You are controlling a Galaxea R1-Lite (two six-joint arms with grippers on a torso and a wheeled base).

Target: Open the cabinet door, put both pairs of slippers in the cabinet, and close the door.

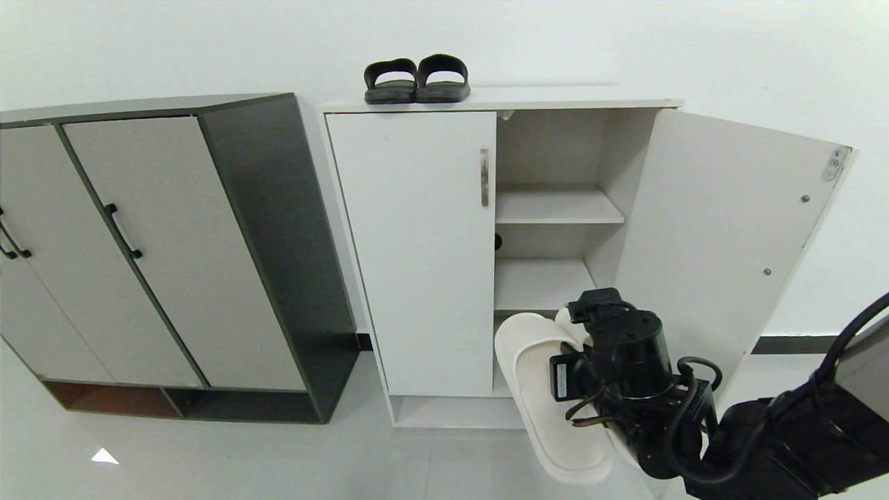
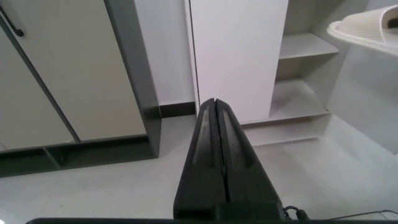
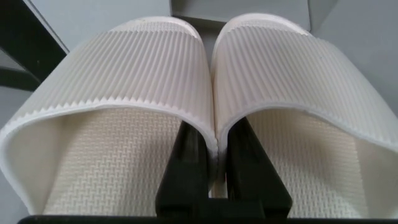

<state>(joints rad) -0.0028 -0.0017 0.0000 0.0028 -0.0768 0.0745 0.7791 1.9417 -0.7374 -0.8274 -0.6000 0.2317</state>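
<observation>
A plain white wall is at the far side. A grey cupboard stands left on the pale glossy floor.

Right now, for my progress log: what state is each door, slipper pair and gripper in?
right cabinet door: open wide.
left cabinet door: shut.
white slippers: clamped together in the right gripper, in front of the open side, not yet inside.
black slippers: side by side on the cabinet top.
left gripper: shut, empty.
grey cabinet doors: shut.

No legible text, label, number or sign anywhere.
</observation>
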